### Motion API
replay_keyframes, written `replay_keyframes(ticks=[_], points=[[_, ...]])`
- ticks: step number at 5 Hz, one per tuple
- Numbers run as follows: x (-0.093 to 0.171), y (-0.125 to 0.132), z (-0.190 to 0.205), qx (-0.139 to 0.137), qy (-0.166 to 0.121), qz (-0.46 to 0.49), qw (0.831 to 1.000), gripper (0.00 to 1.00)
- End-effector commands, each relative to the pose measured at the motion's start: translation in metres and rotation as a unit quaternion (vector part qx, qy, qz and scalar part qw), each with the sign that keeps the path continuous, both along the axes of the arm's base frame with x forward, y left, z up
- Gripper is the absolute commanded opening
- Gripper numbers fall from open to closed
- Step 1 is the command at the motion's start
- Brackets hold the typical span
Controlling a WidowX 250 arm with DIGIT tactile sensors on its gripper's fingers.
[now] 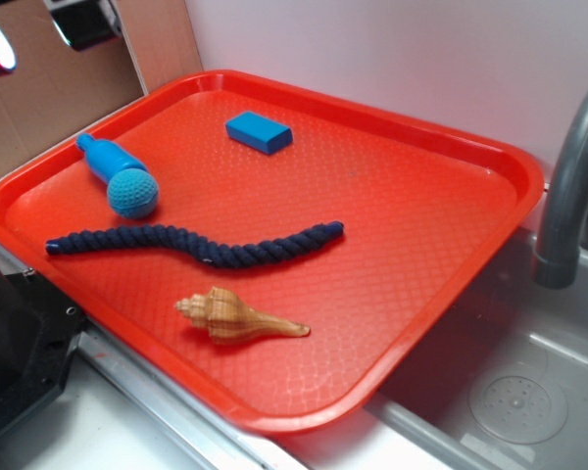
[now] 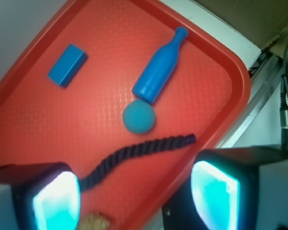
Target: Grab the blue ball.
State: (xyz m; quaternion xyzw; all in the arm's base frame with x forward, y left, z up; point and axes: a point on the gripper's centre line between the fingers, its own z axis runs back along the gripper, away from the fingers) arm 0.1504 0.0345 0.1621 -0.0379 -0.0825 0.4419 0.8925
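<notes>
The blue ball [image 1: 133, 193], a small crocheted thing, sat on the red tray [image 1: 412, 245] toward its left side, pressed right up against the base of the blue bottle [image 1: 110, 158], which lay on its side pointing away toward the tray's rim. Just in front of the ball ran a dark navy rope [image 1: 201, 245], snaking across the tray's middle, close to the ball but apart from it. Nearer the front edge lay a tan conch shell [image 1: 237, 316], and off at the back, well apart from everything, a flat blue block [image 1: 259, 132]. The tray rested half on the table, half over a grey sink with a faucet [image 1: 568, 186] at its right. The pincer [image 2: 134, 196] was released, its two glowing pads spread wide and holding nothing, hovering well above the tray with the ball ahead of it in the wrist view. From where I stood, the trouble looked plain enough: with the bottle touching the ball, one finger coming down on that side might strike the bottle and roll it, nudging the ball away, or pinch both together. The rope on the other side could also snag a finger, and the soft round yarn might squirt out of an off-centre squeeze.
</notes>
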Motion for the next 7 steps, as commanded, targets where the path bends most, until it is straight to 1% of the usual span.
replay_keyframes(ticks=[1, 2, 4, 5, 6, 7], points=[[0.014, 0.014, -0.038, 0.029, -0.001, 0.04, 0.999, 1.0], [0.019, 0.02, -0.053, 0.03, -0.003, 0.053, 0.998, 1.0], [0.029, 0.025, -0.088, 0.079, 0.013, 0.065, 0.995, 1.0], [0.033, 0.017, -0.103, 0.071, 0.022, 0.047, 0.996, 1.0], [0.032, 0.014, -0.109, 0.081, 0.024, 0.046, 0.995, 1.0], [0.032, 0.017, -0.117, 0.093, 0.032, 0.053, 0.994, 1.0]])
